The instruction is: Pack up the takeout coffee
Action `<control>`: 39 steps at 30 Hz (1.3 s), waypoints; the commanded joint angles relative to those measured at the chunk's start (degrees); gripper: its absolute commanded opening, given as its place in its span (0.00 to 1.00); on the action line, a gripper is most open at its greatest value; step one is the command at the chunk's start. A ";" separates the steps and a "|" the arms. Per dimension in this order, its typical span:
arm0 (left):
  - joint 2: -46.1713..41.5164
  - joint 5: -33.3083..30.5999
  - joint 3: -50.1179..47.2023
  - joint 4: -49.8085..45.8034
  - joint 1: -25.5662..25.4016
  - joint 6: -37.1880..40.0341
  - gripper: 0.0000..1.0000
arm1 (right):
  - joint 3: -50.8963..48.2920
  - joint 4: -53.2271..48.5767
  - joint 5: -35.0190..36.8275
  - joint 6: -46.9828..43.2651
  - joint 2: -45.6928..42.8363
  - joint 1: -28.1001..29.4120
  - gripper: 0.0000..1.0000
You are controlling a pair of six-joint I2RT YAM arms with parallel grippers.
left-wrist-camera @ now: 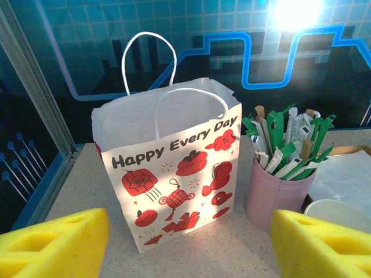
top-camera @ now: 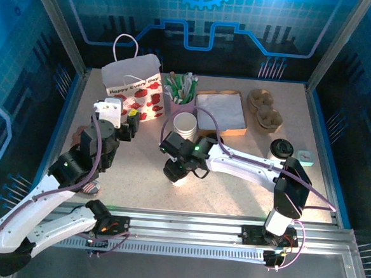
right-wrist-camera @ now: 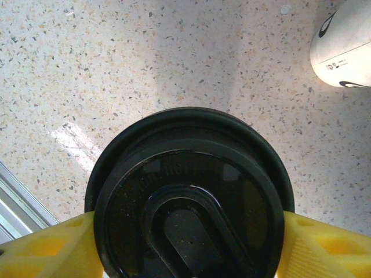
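Observation:
The takeout coffee (top-camera: 178,178), a white paper cup with a round black lid (right-wrist-camera: 188,197), stands on the table near the middle. My right gripper (top-camera: 177,164) comes down on it from above. In the right wrist view the right gripper (right-wrist-camera: 188,234) is around the lid, with a yellow pad on each side of the rim. The gift bag (top-camera: 135,88) stands open at the back left, white with red prints and "Happy Every Day" (left-wrist-camera: 174,174). My left gripper (top-camera: 126,125) is just in front of the bag. It is open (left-wrist-camera: 188,237), with the bag in view between its yellow pads.
A pink cup of green-white sticks (top-camera: 180,97) (left-wrist-camera: 275,194) stands right of the bag. In front of it is a stack of white cups (top-camera: 185,123) (right-wrist-camera: 345,46). A napkin box (top-camera: 221,111), brown cup carriers (top-camera: 266,109) and a white cup with a black lid (top-camera: 280,147) lie at the back right.

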 commanded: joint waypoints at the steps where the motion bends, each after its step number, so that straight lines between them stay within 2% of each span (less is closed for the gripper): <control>1: -0.16 -1.37 -0.34 0.36 0.50 0.66 0.74 | -2.21 0.22 -2.05 1.29 -0.13 -0.98 0.69; 8: -0.13 -1.28 -0.26 0.18 0.50 0.57 0.74 | -3.51 -0.77 -3.29 2.59 1.85 -1.45 0.68; 15: 0.13 -1.02 -0.17 0.03 0.58 0.34 0.74 | -3.52 -5.02 -1.07 2.08 4.39 -2.20 0.68; 25: 0.13 -1.18 -0.09 0.02 0.54 0.48 0.74 | 1.94 -9.36 0.39 0.25 -0.99 -3.49 0.67; 32: 0.04 -1.02 -0.17 0.05 0.54 0.39 0.74 | 0.34 -11.58 1.40 -0.58 -7.54 -8.28 0.67; 39: 0.11 -0.46 -0.13 0.18 0.60 0.22 0.74 | -5.62 -12.12 1.42 -2.38 -16.97 -19.74 0.67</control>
